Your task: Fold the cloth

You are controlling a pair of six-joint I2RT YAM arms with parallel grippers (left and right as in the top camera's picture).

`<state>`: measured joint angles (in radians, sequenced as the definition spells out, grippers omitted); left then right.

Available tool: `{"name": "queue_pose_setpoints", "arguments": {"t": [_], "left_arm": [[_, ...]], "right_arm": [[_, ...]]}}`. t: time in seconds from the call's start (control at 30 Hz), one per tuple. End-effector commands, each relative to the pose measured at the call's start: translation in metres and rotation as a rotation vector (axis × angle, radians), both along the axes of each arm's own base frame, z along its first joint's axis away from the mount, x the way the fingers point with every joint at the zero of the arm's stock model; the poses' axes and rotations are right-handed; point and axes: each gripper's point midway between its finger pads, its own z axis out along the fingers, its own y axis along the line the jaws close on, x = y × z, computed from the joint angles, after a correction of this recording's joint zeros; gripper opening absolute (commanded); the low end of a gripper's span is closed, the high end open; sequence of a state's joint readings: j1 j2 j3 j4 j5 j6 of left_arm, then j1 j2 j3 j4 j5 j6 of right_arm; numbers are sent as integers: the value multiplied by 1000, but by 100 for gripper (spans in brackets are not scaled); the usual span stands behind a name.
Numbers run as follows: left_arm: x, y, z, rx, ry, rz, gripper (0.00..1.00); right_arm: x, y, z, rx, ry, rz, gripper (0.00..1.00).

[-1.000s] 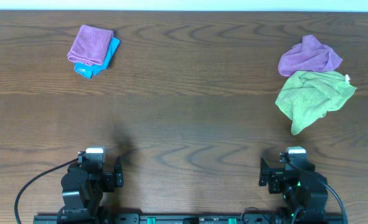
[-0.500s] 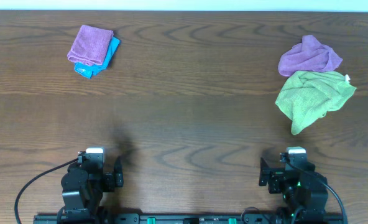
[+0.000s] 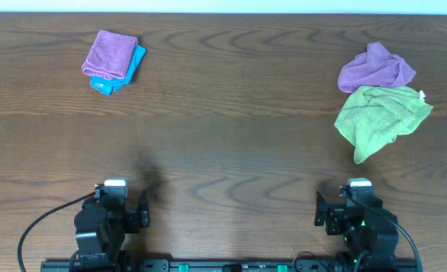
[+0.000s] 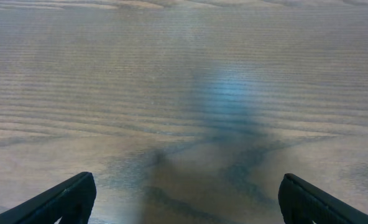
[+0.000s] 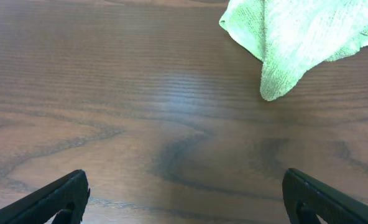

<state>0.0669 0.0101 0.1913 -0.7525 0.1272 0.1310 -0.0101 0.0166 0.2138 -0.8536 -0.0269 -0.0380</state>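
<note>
We hold our left end effector [image 4: 185,198] and right end effector [image 5: 184,193] spread wide, empty, over the tabletop [image 3: 231,143]; the crumpled green cloth [image 3: 380,119] lies beyond the right one.

The table [image 3: 231,136] is dark brown with wavy wood grain; at two o'clock a crumpled purple cloth [image 3: 374,69] sits by a light green cloth [image 3: 378,117], whose white speck [image 3: 422,95] may be a tag; at ten o'clock a folded purple cloth [image 3: 109,54] covers a bright blue cloth [image 3: 103,85].
</note>
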Motion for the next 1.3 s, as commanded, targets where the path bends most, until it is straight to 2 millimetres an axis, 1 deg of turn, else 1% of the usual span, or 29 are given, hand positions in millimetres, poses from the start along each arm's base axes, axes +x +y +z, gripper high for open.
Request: {"name": "queue_pose_setpoints", "arguments": {"t": [0.0, 0.5, 0.57, 0.7, 0.8, 0.93, 1.07, 1.13, 1.2, 1.27], "left_arm": [[-1, 0, -3, 6, 7, -1, 95], [-1, 0, -3, 6, 7, -1, 95], [-1, 0, -3, 6, 7, -1, 95], [-1, 0, -3, 6, 7, -1, 95], [-1, 0, -3, 6, 7, -1, 95], [-1, 0, -3, 6, 7, -1, 95], [-1, 0, -3, 6, 7, -1, 95], [-1, 0, -3, 6, 7, -1, 95], [-1, 0, -3, 6, 7, -1, 95], [-1, 0, -3, 6, 7, -1, 95]], "right_arm": [[-2, -2, -7, -15, 17, 2, 99], [-2, -2, -7, -16, 17, 1, 99], [-1, -2, -3, -13, 3, -1, 99], [8, -5, 24, 31, -54, -54, 99], [11, -8, 44, 40, -49, -88, 99], [19, -26, 77, 26, -29, -204, 99], [34, -45, 117, -5, -22, -321, 99], [45, -57, 137, -19, -9, -402, 99], [57, -63, 150, -41, 4, -432, 99], [69, -68, 159, -61, 20, -458, 99]]}}
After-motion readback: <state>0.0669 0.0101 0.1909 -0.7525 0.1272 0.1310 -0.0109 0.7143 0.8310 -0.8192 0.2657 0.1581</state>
